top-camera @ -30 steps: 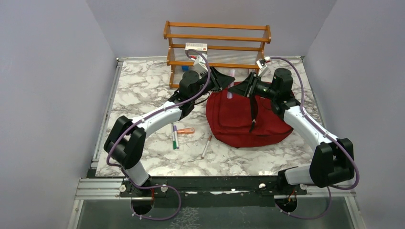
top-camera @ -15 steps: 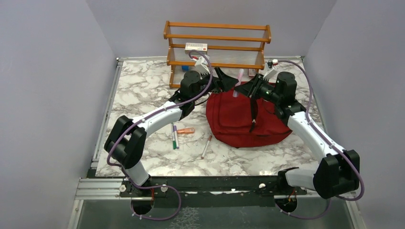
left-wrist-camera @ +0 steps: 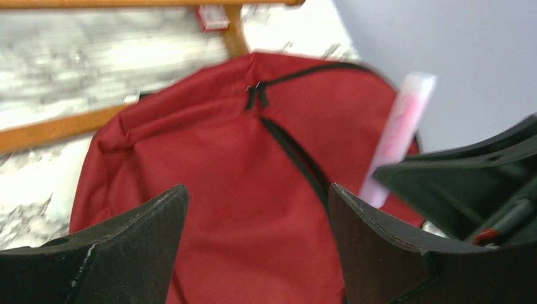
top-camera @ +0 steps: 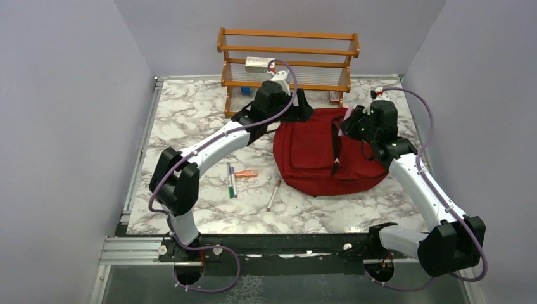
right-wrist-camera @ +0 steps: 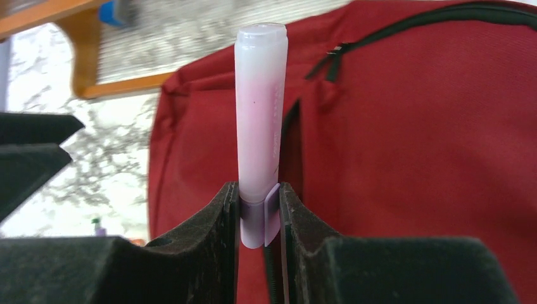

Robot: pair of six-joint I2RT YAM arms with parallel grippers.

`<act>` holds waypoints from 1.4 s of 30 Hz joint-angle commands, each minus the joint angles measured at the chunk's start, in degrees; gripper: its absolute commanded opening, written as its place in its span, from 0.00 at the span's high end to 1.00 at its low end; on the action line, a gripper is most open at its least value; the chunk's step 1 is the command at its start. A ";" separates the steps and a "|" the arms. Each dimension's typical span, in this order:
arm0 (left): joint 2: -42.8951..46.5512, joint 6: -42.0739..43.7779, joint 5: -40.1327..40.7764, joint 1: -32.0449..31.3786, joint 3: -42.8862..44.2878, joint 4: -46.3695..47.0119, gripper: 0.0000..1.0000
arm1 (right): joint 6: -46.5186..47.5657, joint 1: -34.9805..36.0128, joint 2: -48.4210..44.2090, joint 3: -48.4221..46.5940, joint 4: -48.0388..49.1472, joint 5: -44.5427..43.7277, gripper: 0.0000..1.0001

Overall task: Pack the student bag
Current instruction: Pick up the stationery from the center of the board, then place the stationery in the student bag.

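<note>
A dark red backpack (top-camera: 316,161) with black zips lies on a white counter (top-camera: 190,120) veined in grey marble. Behind it stands an orange-brown wooden rack (top-camera: 288,49). The right arm's black claw (right-wrist-camera: 259,193) frames a pale pink highlighter (right-wrist-camera: 259,107) with a lilac clip. An orange marker (top-camera: 247,173) dots the marble.

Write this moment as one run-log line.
left gripper open, empty | right gripper shut on pink highlighter | student bag on table

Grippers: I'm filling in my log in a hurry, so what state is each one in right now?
Left gripper: open, empty, pointed at the student bag.
Right gripper: shut on the pink highlighter.
</note>
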State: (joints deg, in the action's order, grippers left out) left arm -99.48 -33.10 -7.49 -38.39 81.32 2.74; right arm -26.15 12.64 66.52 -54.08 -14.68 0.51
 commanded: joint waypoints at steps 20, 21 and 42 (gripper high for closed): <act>-26.07 24.84 20.39 -16.17 42.93 -41.18 0.22 | 0.09 -12.36 -6.18 5.60 -5.49 3.53 0.95; -26.90 25.31 20.90 -16.52 43.99 -41.92 0.22 | 0.05 -12.32 -6.44 5.74 -5.49 3.49 0.95; -35.42 34.33 30.82 -20.23 52.11 -45.01 0.42 | -0.05 -12.34 -8.56 8.47 -4.17 5.90 0.96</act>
State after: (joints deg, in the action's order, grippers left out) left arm -133.75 -2.00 19.07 -58.15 131.48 -41.65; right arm -25.74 0.62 59.51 -45.78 -19.86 4.45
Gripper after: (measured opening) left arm 0.643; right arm 0.285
